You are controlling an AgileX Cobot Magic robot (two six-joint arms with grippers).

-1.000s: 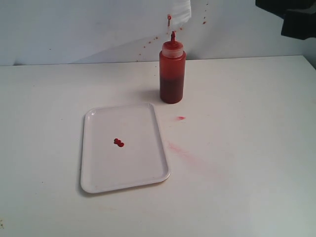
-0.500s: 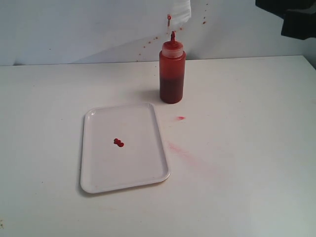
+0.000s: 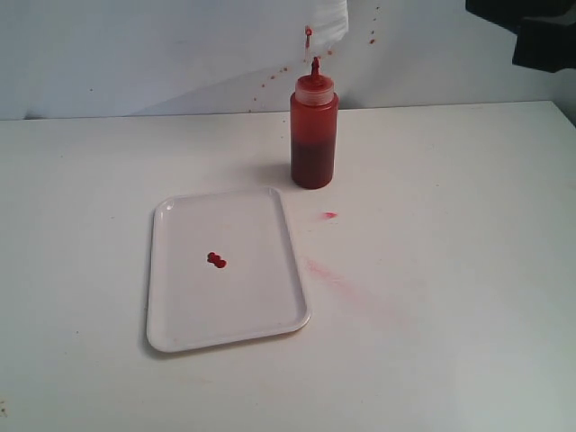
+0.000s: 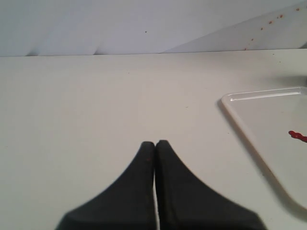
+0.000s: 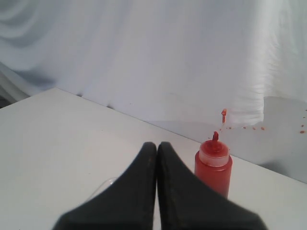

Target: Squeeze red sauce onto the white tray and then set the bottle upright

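Note:
The bottle [image 3: 313, 135] stands upright on the white table behind the white tray [image 3: 270, 306], untouched; the right wrist view shows the bottle [image 5: 214, 167] too. Small glossy blobs of red sauce [image 3: 216, 261] lie near the tray's middle, and the left wrist view catches the red sauce [image 4: 298, 136] on the white tray [image 4: 240, 122]. My left gripper [image 4: 155, 143] is shut and holds nothing, over bare table beside the tray. My right gripper [image 5: 157, 143] is shut and empty, well apart from the bottle. In the exterior view only a dark part of the right arm [image 3: 531, 31] shows at the top right corner.
A small red drop [image 3: 330, 215] and a pale pink smear [image 3: 328, 274] mark the table right of the tray. Red specks [image 3: 308, 34] dot the white backdrop behind the bottle. The table's back edge meets the backdrop just behind the bottle.

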